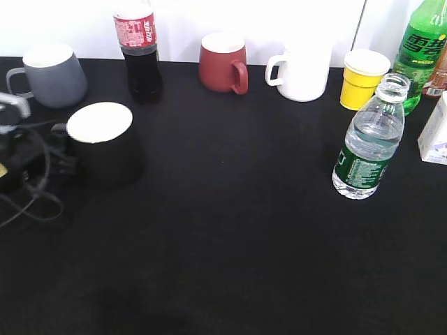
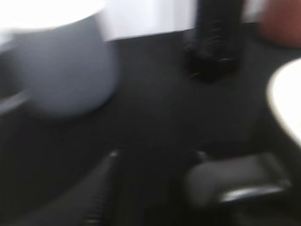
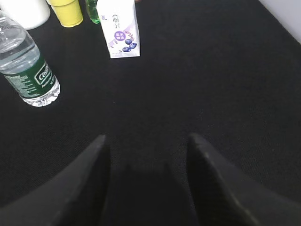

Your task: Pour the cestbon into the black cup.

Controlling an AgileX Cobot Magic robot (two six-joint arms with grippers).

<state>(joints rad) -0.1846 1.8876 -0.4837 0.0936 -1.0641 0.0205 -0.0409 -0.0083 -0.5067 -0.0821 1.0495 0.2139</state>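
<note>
The cestbon, uncapped and partly full, stands upright at the right; it also shows in the right wrist view at the upper left. The black cup stands upright at the left, white inside. My left gripper is at the cup's left side by its handle. The left wrist view is blurred: the jaws look spread apart, with the cup's white rim at the right edge. My right gripper is open and empty, well above the cloth, right of and nearer than the bottle.
Along the back stand a grey mug, a cola bottle, a dark red mug, a white mug, a yellow paper cup and a green soda bottle. A small carton stands right of the bottle.
</note>
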